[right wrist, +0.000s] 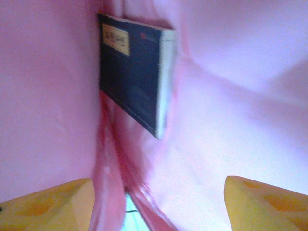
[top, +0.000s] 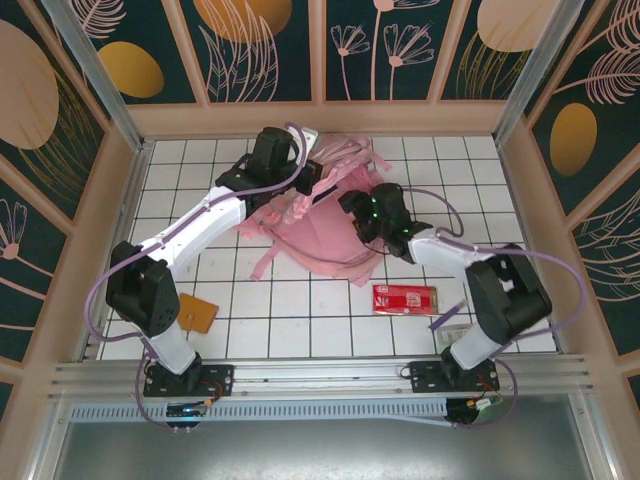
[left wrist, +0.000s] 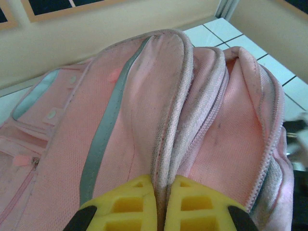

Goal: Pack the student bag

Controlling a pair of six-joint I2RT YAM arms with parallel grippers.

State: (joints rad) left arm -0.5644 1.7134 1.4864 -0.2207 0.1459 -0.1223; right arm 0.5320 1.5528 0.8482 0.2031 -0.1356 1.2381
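Your student bag (top: 310, 228) lies at the far middle of the white tiled table (top: 300, 320), close to the back wall, slumped on its side with its loose pink straps (top: 268, 262) trailing over the tiles toward the near edge. From the left wrist view you look along the bag (left wrist: 120, 130) from above: several padded pink layers stand up side by side, a grey strip runs down one panel, and a zip edge curves along the right-hand opening.

Your left gripper (top: 308, 176) reaches the bag at its far, upper side. Its yellow fingers (left wrist: 130, 204) are pressed nearly together on a fold of the bag's rim (left wrist: 161, 192) — the fabric is pinched between them and lifted.

Your right gripper (top: 368, 218) comes in from the bag's right side, and its camera looks into the pink interior (right wrist: 240, 96). Its two yellow fingers (right wrist: 48, 204) stand wide apart at the bottom corners of that view (right wrist: 156, 204), clamping nothing; only a loose ridge of lining rises between them. Deeper inside, a dark book (right wrist: 132, 77) with a small yellow label stands on edge against the left wall of the compartment, apart from both fingers — the view is blurred, so you cannot read its cover.

On the tiles outside the bag, a red packet (top: 404, 298) lies flat near the right arm, and a brown card (top: 198, 313) lies beside the left arm's base.
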